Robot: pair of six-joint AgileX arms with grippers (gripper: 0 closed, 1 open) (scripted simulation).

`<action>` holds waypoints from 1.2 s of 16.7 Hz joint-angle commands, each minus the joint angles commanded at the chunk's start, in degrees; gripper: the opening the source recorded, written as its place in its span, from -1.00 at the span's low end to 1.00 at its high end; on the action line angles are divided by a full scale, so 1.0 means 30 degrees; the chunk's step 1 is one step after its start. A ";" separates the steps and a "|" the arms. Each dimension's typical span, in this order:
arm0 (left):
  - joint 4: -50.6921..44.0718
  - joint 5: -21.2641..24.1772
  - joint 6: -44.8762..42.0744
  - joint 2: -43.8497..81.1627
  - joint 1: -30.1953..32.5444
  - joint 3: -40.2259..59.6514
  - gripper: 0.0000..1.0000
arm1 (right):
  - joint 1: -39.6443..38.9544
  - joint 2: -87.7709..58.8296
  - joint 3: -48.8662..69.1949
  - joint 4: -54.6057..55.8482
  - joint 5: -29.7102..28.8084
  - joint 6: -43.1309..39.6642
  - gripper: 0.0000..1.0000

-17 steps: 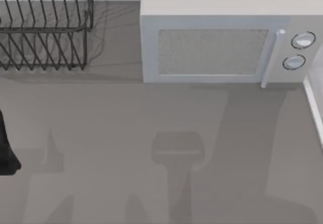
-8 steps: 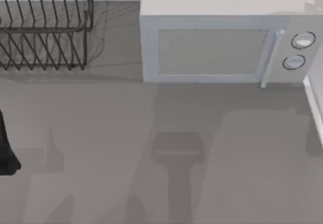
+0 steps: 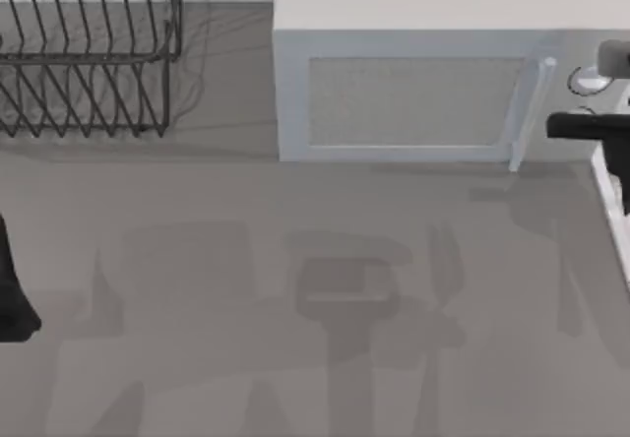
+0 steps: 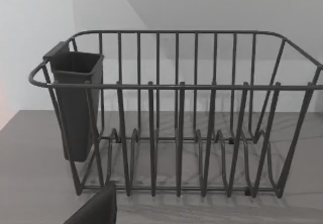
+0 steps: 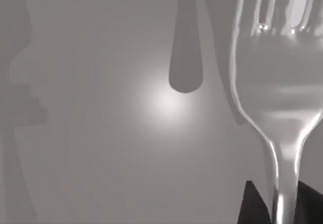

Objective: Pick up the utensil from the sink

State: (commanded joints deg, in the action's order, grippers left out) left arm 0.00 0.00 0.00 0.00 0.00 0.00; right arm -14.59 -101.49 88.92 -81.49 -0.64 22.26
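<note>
My right hand [image 5: 280, 211] has the utensil [image 5: 277, 77] pinched between its dark fingers [image 5: 255, 206], closed tight on the narrow neck. In the right wrist view the utensil is a shiny silver fork. Its broad head and tines reach out well past the fingertips, over a pale grey background where its rounded dark shadow falls. I cannot tell from here how far it hangs above whatever lies beneath.

From the top view, my right arm [image 3: 591, 122] comes in at the right edge of the surface [image 3: 197, 309], a dark bar crossing in front of the microwave's [image 3: 413, 73] round knobs [image 3: 589, 81], just past its door handle. The white microwave stands at the far edge of the surface, toward the right.

My left arm [image 3: 12, 289] sits at the left edge of the surface. Its wrist camera faces the dark wire dish rack [image 4: 176, 118] at the far left corner, with a dark cutlery cup [image 4: 75, 103] hung on one end of the rack. One dark fingertip [image 4: 96, 209] of the left hand pokes into that view; I cannot tell whether that hand is open or closed.
</note>
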 joint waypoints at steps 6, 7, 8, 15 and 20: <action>0.0000 0.0000 0.0000 0.0000 0.0000 0.0000 1.00 | -0.2708 0.1972 -0.1904 0.1281 0.0212 0.0369 -1.00; 0.0000 0.0000 0.0000 0.0000 0.0000 0.0000 1.00 | -0.2708 0.1972 -0.1904 0.1281 0.0212 0.0369 -1.00; 0.0000 0.0000 0.0000 0.0000 0.0000 0.0000 1.00 | -0.2708 0.1972 -0.1904 0.1281 0.0212 0.0369 -1.00; 0.0000 0.0000 0.0000 0.0000 0.0000 0.0000 1.00 | -0.2682 0.1394 -0.4547 0.4480 0.0226 0.0412 -1.00; 0.0000 0.0000 0.0000 0.0000 0.0000 0.0000 1.00 | -0.2772 0.0609 -0.8113 0.9010 0.0211 0.0464 -1.00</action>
State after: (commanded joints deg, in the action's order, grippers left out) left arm 0.00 0.00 0.00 0.00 0.00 0.00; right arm -22.91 -99.66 64.58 -54.46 -0.01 23.66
